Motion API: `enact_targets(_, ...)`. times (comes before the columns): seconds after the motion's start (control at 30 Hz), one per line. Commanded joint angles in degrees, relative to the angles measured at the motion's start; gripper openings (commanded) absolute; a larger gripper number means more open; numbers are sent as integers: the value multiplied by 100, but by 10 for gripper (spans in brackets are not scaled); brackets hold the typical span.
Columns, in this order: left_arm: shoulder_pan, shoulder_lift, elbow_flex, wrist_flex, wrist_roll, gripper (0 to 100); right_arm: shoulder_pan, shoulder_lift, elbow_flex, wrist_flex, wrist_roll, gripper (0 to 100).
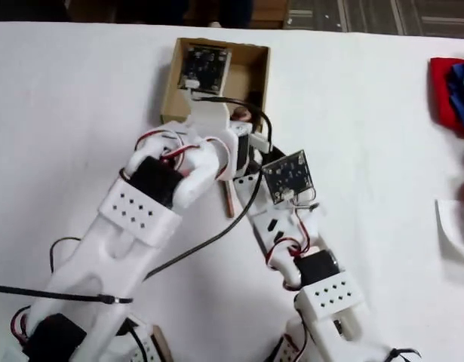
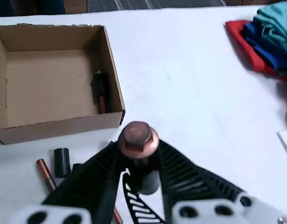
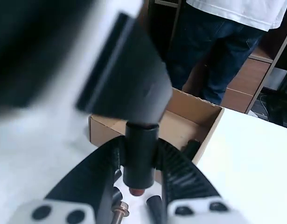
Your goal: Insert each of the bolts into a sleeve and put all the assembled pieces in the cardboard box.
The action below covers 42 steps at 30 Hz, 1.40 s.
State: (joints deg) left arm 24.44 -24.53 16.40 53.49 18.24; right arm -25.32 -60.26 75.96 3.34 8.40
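My left gripper (image 2: 137,154) is shut on a copper bolt (image 2: 137,136), whose hex head faces the wrist camera. My right gripper (image 3: 140,161) is shut on a black sleeve (image 3: 140,149), and a copper tip (image 3: 137,191) pokes out of the sleeve's lower end. In the high view both grippers meet just in front of the cardboard box (image 1: 256,75), the left gripper (image 1: 241,143) beside the right gripper (image 1: 252,172). One assembled piece (image 2: 100,89) lies inside the cardboard box (image 2: 113,70). A loose sleeve (image 2: 62,161) and a loose bolt (image 2: 45,171) lie on the table before the box.
Another copper bolt (image 1: 228,200) lies on the white table between the two arms. A pile of red and blue cloth (image 1: 452,84) sits at the table's right edge, with a white object (image 1: 454,230) below it. The table to the left of the box is open.
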Motion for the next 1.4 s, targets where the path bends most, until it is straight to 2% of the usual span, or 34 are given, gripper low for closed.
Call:
enact_targets(0.0,-26,-35,-462,624,-35,266,57,-233,-97,-145,44,23)
enact_targets(0.1,-132,-35,-699,1090,176,329,66,-233,-97,-145,44,23)
enact_targets(0.3,-791,-35,-1631,1846,176,309,66,-233,-62,-136,44,23)
enact_targets(0.4,-1240,-35,-2299,2426,167,309,66,-189,-62,-136,44,23)
enact_targets(0.5,-1978,-9,-2712,2927,167,309,136,-180,-9,198,9,23)
enact_targets(0.57,-2576,44,-2501,3262,167,309,207,-163,-9,725,0,23)
enact_targets(0.63,-3042,149,-1771,3420,114,309,295,4,-88,1095,-237,23)
enact_targets(0.7,-3569,290,-866,3341,-466,309,620,382,-475,1174,-343,23)
enact_targets(0.77,-4035,484,22,2813,-1240,309,1182,1024,-1363,1182,-369,23)
enact_targets(0.87,-4466,844,989,1653,-1398,309,1569,2527,-3341,1640,-387,23)
enact_targets(0.97,-4510,1292,1640,580,-1688,309,1499,4286,-5565,2835,-396,23)
enact_targets(1.1,-4501,1837,1921,88,-3297,309,1200,6554,-8554,4180,-396,23)
enact_targets(1.17,-4492,2136,1895,-44,-3745,309,1051,7644,-9996,4567,-396,23)
enact_targets(1.27,-4563,2637,1921,-527,-3499,309,910,9191,-12088,4936,-404,23)
enact_targets(1.37,-4598,2971,1815,-554,-3112,308,831,10598,-13969,5130,-431,23)
